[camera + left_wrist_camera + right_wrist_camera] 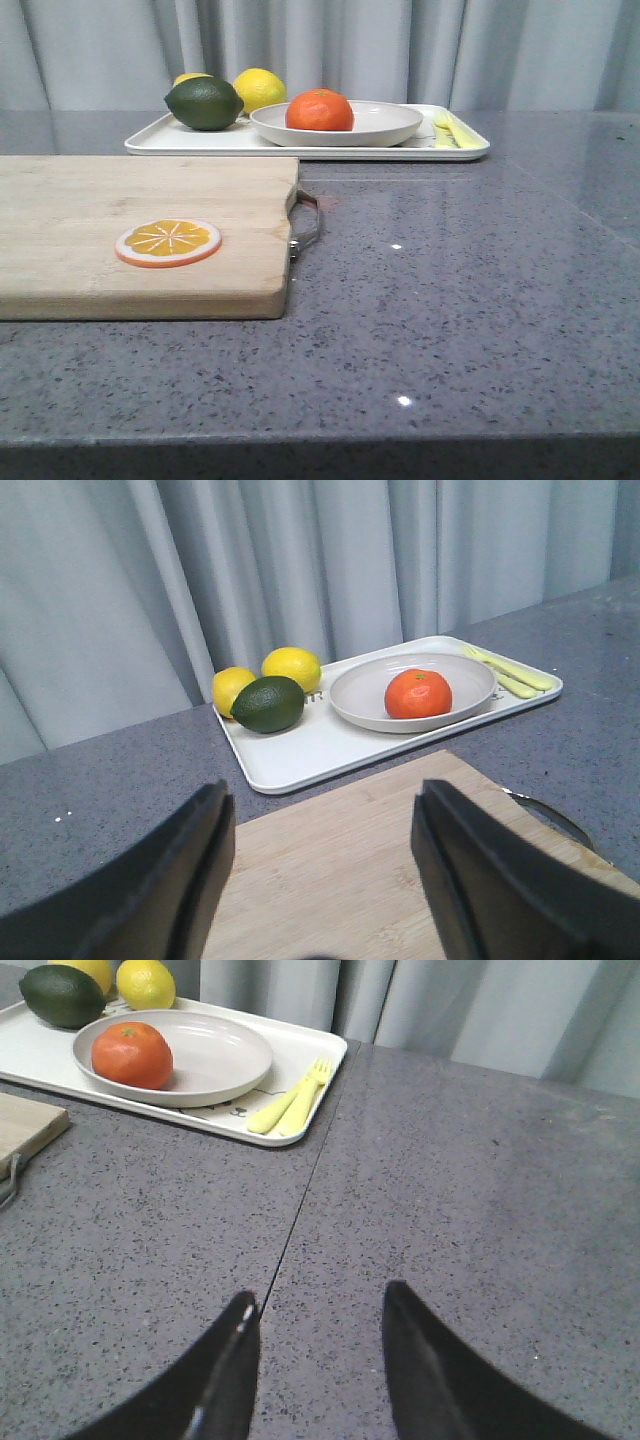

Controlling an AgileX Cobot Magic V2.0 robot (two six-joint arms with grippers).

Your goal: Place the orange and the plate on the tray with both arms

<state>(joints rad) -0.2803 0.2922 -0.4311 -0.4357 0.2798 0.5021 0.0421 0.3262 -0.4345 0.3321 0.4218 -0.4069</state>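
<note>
The orange [320, 110] lies in the off-white plate [385, 125], and the plate stands on the white tray [160, 138] at the back of the table. They also show in the left wrist view, orange [418, 693], plate [470, 680], tray [300, 755], and in the right wrist view, orange [131, 1054], plate [220, 1055], tray [30, 1050]. My left gripper [325, 810] is open and empty above the wooden board. My right gripper [318, 1305] is open and empty above the bare grey table. Neither gripper shows in the front view.
On the tray are also two lemons [260, 88], a dark green avocado-like fruit [204, 102] and a pale yellow fork [450, 128]. A wooden cutting board [120, 200] with a metal handle [305, 225] lies front left, with an orange slice disc [168, 242] on it.
</note>
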